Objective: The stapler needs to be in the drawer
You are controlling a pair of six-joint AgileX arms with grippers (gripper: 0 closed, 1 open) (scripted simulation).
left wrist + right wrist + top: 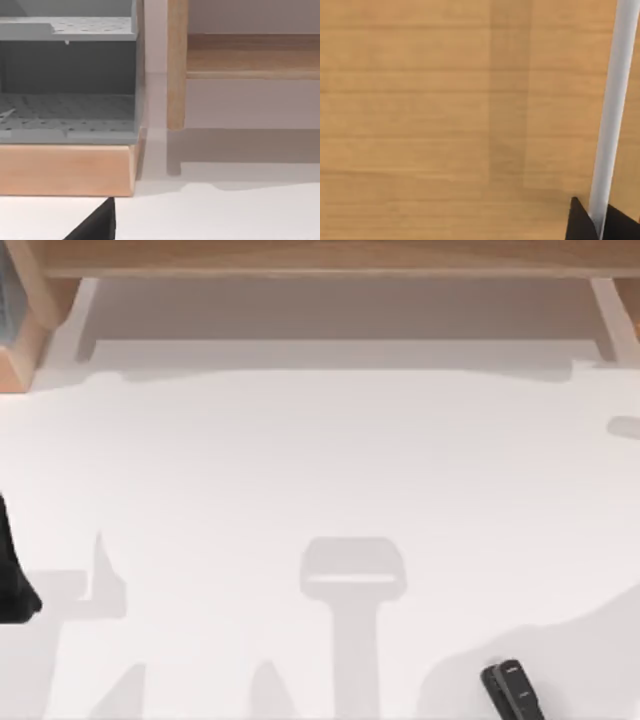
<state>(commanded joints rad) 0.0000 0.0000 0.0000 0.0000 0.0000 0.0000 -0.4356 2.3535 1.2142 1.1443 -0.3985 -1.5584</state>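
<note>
Nearest, the black stapler (511, 689) lies on the white tabletop (330, 470) at its front right edge, its faint grey marks unreadable. Farther back stands the wooden drawer (340, 305). The right jaws pinch a white handle bar (614, 110).

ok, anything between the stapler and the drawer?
No objects: top view shows bare white table with shadows between the stapler and the drawer.
</note>
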